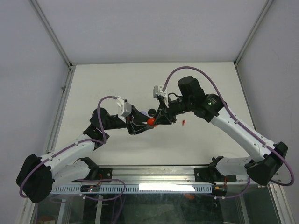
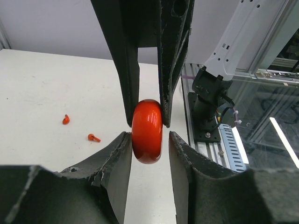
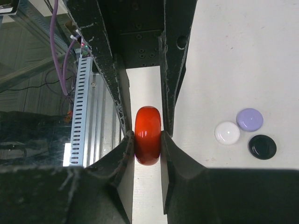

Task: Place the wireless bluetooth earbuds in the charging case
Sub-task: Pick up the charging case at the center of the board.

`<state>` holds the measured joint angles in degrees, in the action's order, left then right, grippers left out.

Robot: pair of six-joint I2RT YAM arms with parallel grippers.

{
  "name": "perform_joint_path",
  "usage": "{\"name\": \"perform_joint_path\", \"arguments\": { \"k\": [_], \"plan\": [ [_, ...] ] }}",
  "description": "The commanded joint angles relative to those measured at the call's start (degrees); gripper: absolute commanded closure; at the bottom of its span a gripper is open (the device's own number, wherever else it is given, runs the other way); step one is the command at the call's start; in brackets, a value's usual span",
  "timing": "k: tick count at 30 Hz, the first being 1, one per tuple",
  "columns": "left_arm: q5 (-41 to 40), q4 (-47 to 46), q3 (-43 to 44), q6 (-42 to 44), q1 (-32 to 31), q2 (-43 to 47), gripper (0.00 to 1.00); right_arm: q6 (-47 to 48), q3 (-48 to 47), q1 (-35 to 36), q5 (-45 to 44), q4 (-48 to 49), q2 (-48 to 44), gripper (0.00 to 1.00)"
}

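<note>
The red charging case hangs on edge above the table between both grippers. My right gripper is shut on it, both pads pressing the case at its flat sides. My left gripper reaches in from the opposite side with its jaws around the same case. One finger touches the case, and a narrow gap shows at the other finger. Two red earbuds lie loose on the table to the right. One red earbud shows in the top view.
Three closed round cases lie together on the table: white, lavender and black. The slotted metal rail runs along the table's near edge. The right arm's base stands on that rail.
</note>
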<state>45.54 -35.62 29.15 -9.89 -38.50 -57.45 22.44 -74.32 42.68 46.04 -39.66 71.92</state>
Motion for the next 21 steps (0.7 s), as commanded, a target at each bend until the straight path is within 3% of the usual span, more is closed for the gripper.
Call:
{"name": "perform_joint_path", "arguments": {
  "k": [1,10,18,21],
  "plan": [
    [0.98,-3.63,-0.22,-1.59,0.62,-0.45,0.62,-0.26,-0.63,0.3,-0.41,2.85,-2.56,1.0],
    [0.83,-4.06,-0.11,-1.95,0.62,-0.56,0.68,-0.16,-0.57,0.3,-0.8,2.3,-2.67,1.0],
    [1.54,-4.21,-0.12,-1.41,0.63,-0.86,0.99,-0.16,-0.65,0.3,-1.05,2.71,-2.64,0.99],
    [2.21,-4.58,-0.49,-0.98,0.7,-0.76,1.0,-0.15,-0.24,0.3,-2.32,3.21,-3.44,0.85]
  ]
}}
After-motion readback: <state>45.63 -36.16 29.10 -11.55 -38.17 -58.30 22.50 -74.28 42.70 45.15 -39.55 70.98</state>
